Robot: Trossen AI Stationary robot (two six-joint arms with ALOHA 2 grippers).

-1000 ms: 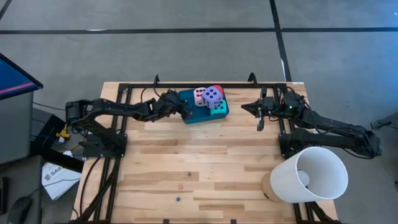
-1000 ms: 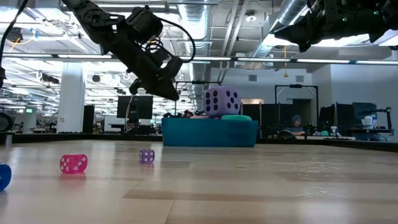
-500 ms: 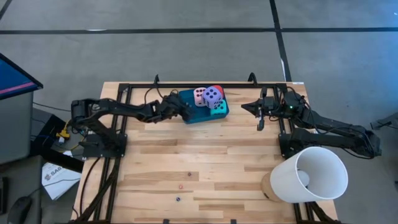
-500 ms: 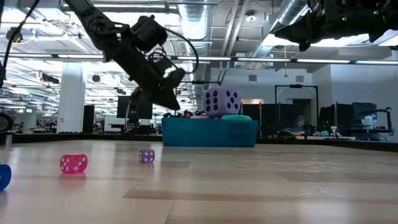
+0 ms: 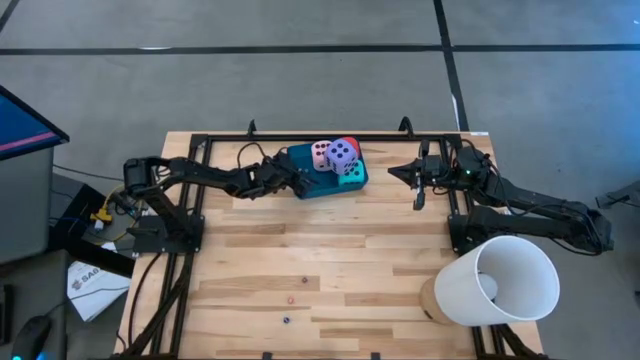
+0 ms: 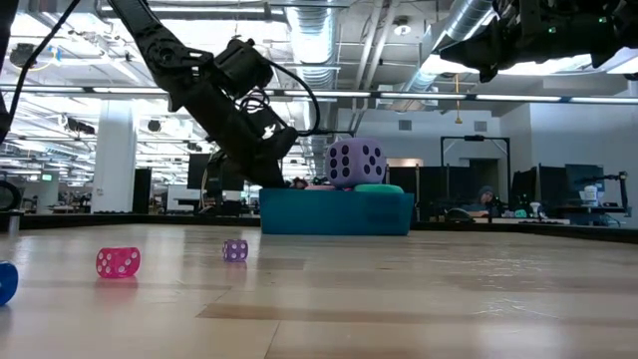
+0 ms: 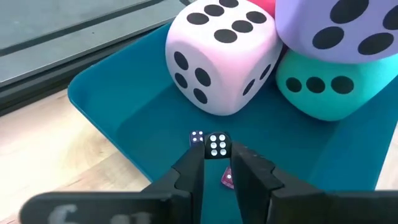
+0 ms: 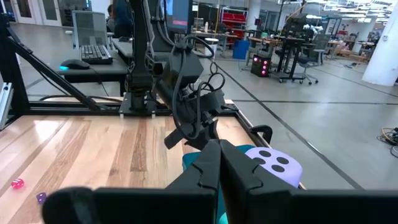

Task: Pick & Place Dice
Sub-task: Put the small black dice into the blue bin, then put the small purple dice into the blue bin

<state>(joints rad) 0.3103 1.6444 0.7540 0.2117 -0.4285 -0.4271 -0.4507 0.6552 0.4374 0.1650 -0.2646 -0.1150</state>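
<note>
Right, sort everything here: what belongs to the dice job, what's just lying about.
Job: pink die, purple die, turquoise die, red die, teal tray, left hand above it, small dark die at its tips.
Lying about: white shade, monitor, idle right hand.

The tray's (image 5: 305,185) left half lies bare except for small dice (image 7: 217,145) under the left claw (image 5: 298,178); the pink (image 5: 321,154), purple (image 5: 342,154), red (image 5: 351,144) and turquoise (image 5: 350,168) dice crowd its right half. The desk (image 5: 330,250) in front is wide open, apart from tiny dice (image 6: 118,261) near its front edge and a white lamp (image 5: 497,282) at the right front corner.
</note>
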